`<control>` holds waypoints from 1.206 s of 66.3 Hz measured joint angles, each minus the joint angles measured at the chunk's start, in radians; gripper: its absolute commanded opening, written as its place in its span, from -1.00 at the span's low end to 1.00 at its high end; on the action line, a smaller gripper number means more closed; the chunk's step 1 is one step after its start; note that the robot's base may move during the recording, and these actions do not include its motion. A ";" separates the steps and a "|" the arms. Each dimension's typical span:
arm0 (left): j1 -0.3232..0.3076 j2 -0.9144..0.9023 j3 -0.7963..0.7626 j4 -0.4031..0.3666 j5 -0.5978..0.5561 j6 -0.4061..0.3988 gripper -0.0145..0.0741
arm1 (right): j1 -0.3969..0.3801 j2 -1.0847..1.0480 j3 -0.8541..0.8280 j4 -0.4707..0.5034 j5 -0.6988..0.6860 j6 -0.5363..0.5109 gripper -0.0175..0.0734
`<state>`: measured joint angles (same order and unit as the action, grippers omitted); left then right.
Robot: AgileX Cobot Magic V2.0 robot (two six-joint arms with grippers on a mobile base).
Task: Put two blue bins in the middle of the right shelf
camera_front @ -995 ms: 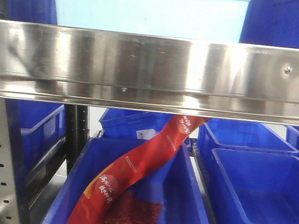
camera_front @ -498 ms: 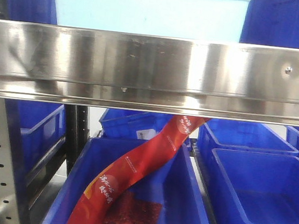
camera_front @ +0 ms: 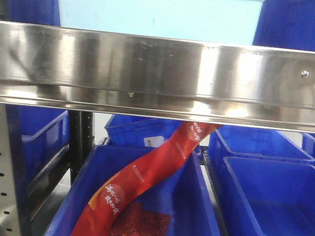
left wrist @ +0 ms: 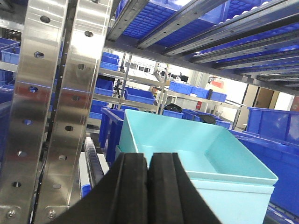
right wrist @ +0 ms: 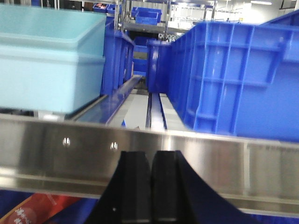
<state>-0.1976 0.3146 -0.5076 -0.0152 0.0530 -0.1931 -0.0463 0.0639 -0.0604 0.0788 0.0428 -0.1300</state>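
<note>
- At the steel shelf rail [camera_front: 162,76]: both arms sit level with it, neither touching a bin.
- Left gripper [left wrist: 148,186]: pads pressed together, holding nothing. Ahead of it, above the rail, is the pale cyan tub [left wrist: 196,158], not a task item.
- Right gripper [right wrist: 152,186]: pads also together, empty, just short of the rail's front face.
- Key relation: the tall blue bin [right wrist: 233,74] stands above the rail, ahead and right of the right gripper, with its long axis running back into the shelf. Right arm looks the nearer one, by my read.
- More blue bins below the rail: a centre bin [camera_front: 141,207] holding a red banner strip [camera_front: 138,190], and an open bin [camera_front: 272,211] right of it. Can't tell which two are meant.
- Judgement: both jaws need opening before any rim grasp.
- Surface: polished steel rail, perforated uprights [left wrist: 46,102] left of the cyan tub.
- Room: warehouse racking, rows of blue bins receding behind the rail.
</note>
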 measured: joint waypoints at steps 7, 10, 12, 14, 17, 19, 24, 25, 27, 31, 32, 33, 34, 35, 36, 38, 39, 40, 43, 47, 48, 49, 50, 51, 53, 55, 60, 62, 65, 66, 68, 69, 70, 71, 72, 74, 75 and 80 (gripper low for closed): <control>0.000 0.000 0.000 0.000 0.000 0.000 -0.92 | -0.001 -0.053 0.055 -0.009 0.000 0.030 -0.98; 0.000 0.000 0.000 0.000 0.000 0.000 -0.92 | -0.003 -0.057 0.057 -0.013 -0.004 0.034 -0.98; 0.000 0.000 0.000 0.000 0.000 0.000 -0.92 | -0.005 -0.059 0.058 -0.014 -0.004 0.036 -0.98; 0.000 0.000 0.002 0.000 0.000 0.000 -0.92 | -0.005 -0.059 0.058 -0.014 -0.002 0.038 -0.98; 0.000 0.000 0.002 0.000 0.000 0.000 -0.92 | -0.005 -0.061 0.058 -0.014 0.000 0.039 -0.98; 0.000 0.000 0.002 0.000 0.000 0.000 -0.92 | -0.007 -0.061 0.058 -0.014 0.002 0.040 -0.98; 0.000 0.000 0.002 0.000 0.000 0.000 -0.92 | -0.007 -0.061 0.058 -0.015 0.004 0.041 -0.98; 0.000 0.000 0.002 0.000 0.000 0.000 -0.92 | -0.007 -0.061 0.058 -0.015 0.004 0.041 -0.98; 0.000 0.000 0.002 0.000 0.000 0.000 -0.92 | -0.007 -0.061 0.058 -0.015 0.007 0.041 -0.98; 0.000 0.000 0.002 0.000 0.000 0.000 -0.92 | -0.007 -0.061 0.058 -0.015 0.007 0.041 -0.98; 0.000 0.000 0.002 0.000 0.000 0.000 -0.92 | -0.007 -0.061 0.058 -0.015 0.007 0.041 -0.98; 0.000 0.000 0.002 0.000 0.000 0.000 -0.92 | -0.007 -0.061 0.058 -0.015 0.007 0.041 -0.98; 0.000 0.000 0.002 0.000 0.000 0.000 -0.92 | -0.007 -0.061 0.058 -0.015 0.007 0.041 -0.98; 0.000 0.000 0.002 0.000 0.000 0.000 -0.92 | -0.007 -0.061 0.058 -0.015 0.007 0.041 -0.98; 0.000 0.000 0.002 0.000 0.000 0.000 -0.92 | -0.007 -0.061 0.058 -0.015 0.008 0.041 -0.98; 0.000 0.000 0.002 0.000 0.000 0.000 -0.92 | -0.007 -0.061 0.058 -0.015 0.008 0.041 -0.98; 0.000 0.000 0.002 0.000 0.000 0.000 -0.92 | -0.007 -0.061 0.058 -0.015 0.008 0.041 -0.98; 0.000 0.000 0.002 0.000 0.000 0.000 -0.92 | -0.007 -0.061 0.058 -0.015 0.008 0.041 -0.98; 0.000 0.000 0.002 0.000 0.000 0.000 -0.92 | -0.007 -0.061 0.058 -0.015 0.010 0.041 -0.98; 0.000 0.000 0.002 0.000 0.000 0.000 -0.92 | -0.007 -0.061 0.058 -0.015 0.010 0.041 -0.98; 0.000 0.000 0.002 0.000 0.000 0.000 -0.92 | -0.007 -0.061 0.058 -0.015 0.012 0.041 -0.98; 0.000 0.000 0.002 0.000 0.000 0.000 -0.92 | -0.007 -0.061 0.058 -0.015 0.012 0.041 -0.98; 0.000 0.000 0.002 0.000 0.000 0.000 -0.92 | -0.007 -0.061 0.058 -0.015 0.012 0.041 -0.98; 0.000 0.000 0.002 0.000 0.000 0.000 -0.92 | -0.007 -0.061 0.058 -0.015 0.012 0.041 -0.98; 0.000 0.000 0.002 0.000 0.000 0.000 -0.92 | -0.007 -0.061 0.058 -0.015 0.012 0.041 -0.98; 0.000 0.000 0.002 0.000 0.000 0.000 -0.92 | -0.007 -0.061 0.058 -0.015 0.012 0.041 -0.98; 0.000 -0.002 0.002 0.037 0.008 0.014 -0.92 | -0.007 -0.061 0.058 -0.015 0.012 0.041 -0.98; 0.001 -0.004 0.002 0.069 0.014 0.027 -0.92 | -0.007 -0.061 0.058 -0.015 0.012 0.041 -0.98; 0.009 -0.014 0.008 0.123 0.021 0.043 -0.92 | -0.007 -0.061 0.058 -0.015 0.012 0.041 -0.98; 0.011 -0.017 0.011 0.139 0.021 0.045 -0.92 | -0.007 -0.061 0.058 -0.015 0.012 0.041 -0.98; 0.022 -0.026 0.022 0.152 0.021 0.048 -0.92 | -0.007 -0.061 0.058 -0.015 0.012 0.041 -0.98; 0.028 -0.033 0.032 0.156 0.019 0.052 -0.92 | -0.007 -0.061 0.058 -0.015 0.012 0.041 -0.98; 0.033 -0.039 0.041 0.156 0.019 0.051 -0.92 | -0.007 -0.061 0.058 -0.015 0.012 0.041 -0.98; 0.039 -0.048 0.051 0.156 0.019 0.052 -0.92 | -0.007 -0.061 0.058 -0.015 0.012 0.041 -0.98; 0.045 -0.055 0.061 0.156 0.019 0.054 -0.92 | -0.007 -0.061 0.058 -0.015 0.012 0.041 -0.98; 0.059 -0.070 0.092 0.144 0.017 0.056 -0.92 | -0.007 -0.061 0.058 -0.015 0.012 0.041 -0.98; 0.071 -0.081 0.113 0.134 0.017 0.058 -0.92 | -0.007 -0.061 0.058 -0.015 0.012 0.041 -0.98; 0.123 -0.129 0.198 0.099 0.017 0.080 -0.92 | -0.007 -0.061 0.058 -0.015 0.012 0.042 -0.98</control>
<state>-0.0744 0.1853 -0.3093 0.0840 0.0704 -0.1134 -0.0534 0.0029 -0.0021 0.0639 0.0552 -0.0877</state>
